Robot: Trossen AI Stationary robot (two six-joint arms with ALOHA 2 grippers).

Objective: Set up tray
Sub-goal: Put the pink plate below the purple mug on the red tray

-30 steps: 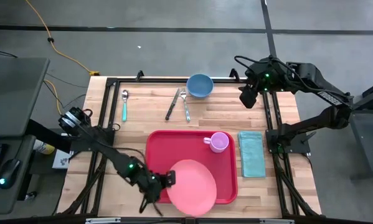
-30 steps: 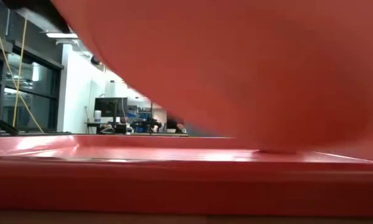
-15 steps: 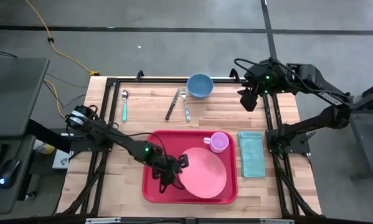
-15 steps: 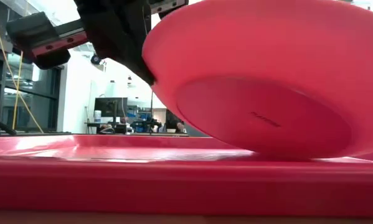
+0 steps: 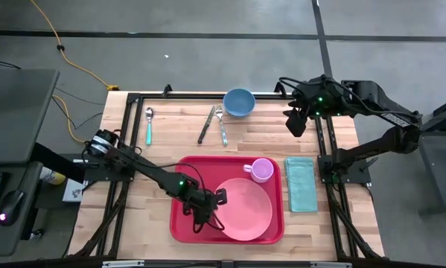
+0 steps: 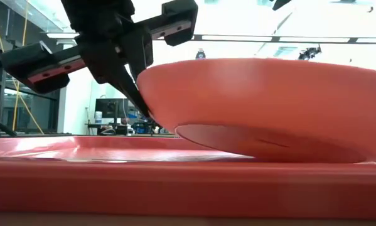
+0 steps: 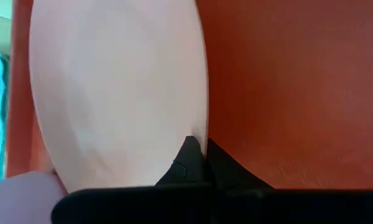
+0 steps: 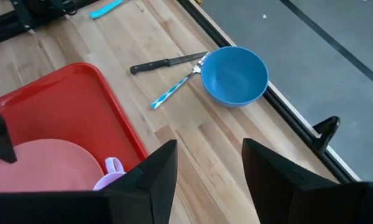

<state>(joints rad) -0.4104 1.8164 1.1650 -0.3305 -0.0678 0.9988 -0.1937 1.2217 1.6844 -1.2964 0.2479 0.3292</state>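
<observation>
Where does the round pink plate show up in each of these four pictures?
High view: the pink plate lies low and centre, on the red tray.
Low view: plate fills the right, tilted.
Left wrist view: plate on the left.
Right wrist view: plate at lower left.
Shared landmark: the red tray.

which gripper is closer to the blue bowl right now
The right. The right gripper hangs open above the table's far right corner, just beside the blue bowl. The left gripper is far off over the red tray, shut on the pink plate.
</observation>
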